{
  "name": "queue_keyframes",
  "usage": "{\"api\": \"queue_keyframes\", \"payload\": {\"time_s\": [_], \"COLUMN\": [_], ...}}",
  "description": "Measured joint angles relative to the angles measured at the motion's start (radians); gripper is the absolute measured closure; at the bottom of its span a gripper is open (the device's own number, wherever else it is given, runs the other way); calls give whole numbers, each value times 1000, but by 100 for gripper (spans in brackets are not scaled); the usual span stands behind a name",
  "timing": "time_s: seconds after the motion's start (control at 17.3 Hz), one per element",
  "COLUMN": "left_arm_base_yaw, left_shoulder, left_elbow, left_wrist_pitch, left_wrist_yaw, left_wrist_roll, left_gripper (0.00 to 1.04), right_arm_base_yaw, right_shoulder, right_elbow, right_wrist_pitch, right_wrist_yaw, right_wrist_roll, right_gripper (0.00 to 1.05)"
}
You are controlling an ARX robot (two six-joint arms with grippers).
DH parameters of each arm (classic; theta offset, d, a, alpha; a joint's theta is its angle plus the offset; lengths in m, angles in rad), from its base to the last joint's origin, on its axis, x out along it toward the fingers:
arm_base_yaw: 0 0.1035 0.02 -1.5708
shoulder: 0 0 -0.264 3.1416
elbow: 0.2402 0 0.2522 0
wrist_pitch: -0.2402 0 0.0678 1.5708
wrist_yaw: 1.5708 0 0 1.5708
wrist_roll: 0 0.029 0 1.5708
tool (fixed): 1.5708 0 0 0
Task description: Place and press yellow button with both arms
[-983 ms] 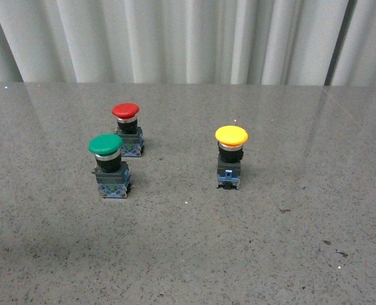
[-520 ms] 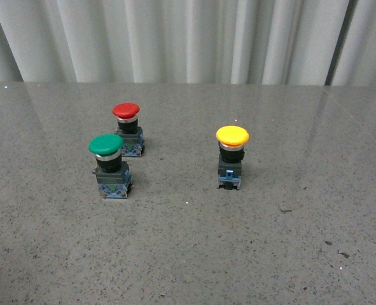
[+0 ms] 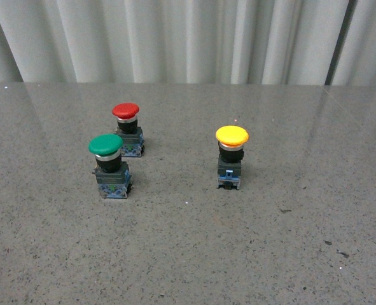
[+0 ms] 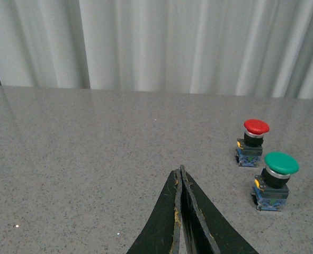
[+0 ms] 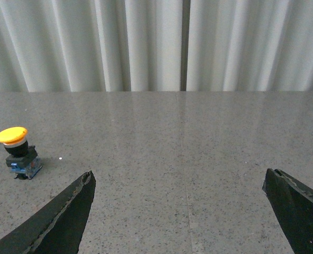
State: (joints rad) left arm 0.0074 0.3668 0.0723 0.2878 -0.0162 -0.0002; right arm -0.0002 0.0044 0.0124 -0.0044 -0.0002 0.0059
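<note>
**Status: yellow button [image 3: 231, 155] (mushroom cap, silver collar, black body, blue-grey base) upright, untouched**

Right gripper [image 5: 177, 177]: black fingers spread wide, nothing btwn them but bare surface. Yellow button [image 5: 17, 153] sits ahead of it and outside the finger span, beyond one finger, well apart, no contact.

Left gripper [image 4: 181, 172]: black fingers pressed together tip to tip, holding nothing. Ahead of it and off to one side stand the green-capped push-button [image 4: 275, 180] and the red-capped push-button [image 4: 254, 142], green nearer the gripper, red just beyond it. Yellow button not seen from this wrist.

Front view: neither arm visible. All 3 buttons stand upright on the grey speckled stone-look surface [image 3: 188, 254]. Green [image 3: 109, 166] and red [image 3: 126, 127] are close together, yellow well apart from both. White pleated curtain [image 3: 175, 38] hangs behind the far edge.
</note>
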Motion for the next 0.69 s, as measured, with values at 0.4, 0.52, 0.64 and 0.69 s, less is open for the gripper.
{"api": "queue_keyframes", "payload": {"time_s": [0.4, 0.52, 0.64, 0.69], "left_arm_base_yaw": [-8, -8, -8, -8], "left_shoulder": [-101, -133, -160, -177], "left_elbow": [-32, -58, -58, -58], "left_wrist_pitch": [-61, -65, -80, -95], "left_wrist_yaw": [16, 16, 16, 16], "left_wrist_roll": [1, 1, 1, 1], "left_gripper": [101, 101, 101, 101], "right_arm_base_yaw": [0, 0, 0, 0], "right_shoulder": [0, 0, 0, 0], "right_elbow": [0, 0, 0, 0], "right_wrist_pitch": [0, 0, 0, 0], "right_wrist_yaw": [0, 0, 0, 0], "right_wrist_roll": [0, 0, 0, 0], "right_gripper": [7, 7, 7, 7]}}
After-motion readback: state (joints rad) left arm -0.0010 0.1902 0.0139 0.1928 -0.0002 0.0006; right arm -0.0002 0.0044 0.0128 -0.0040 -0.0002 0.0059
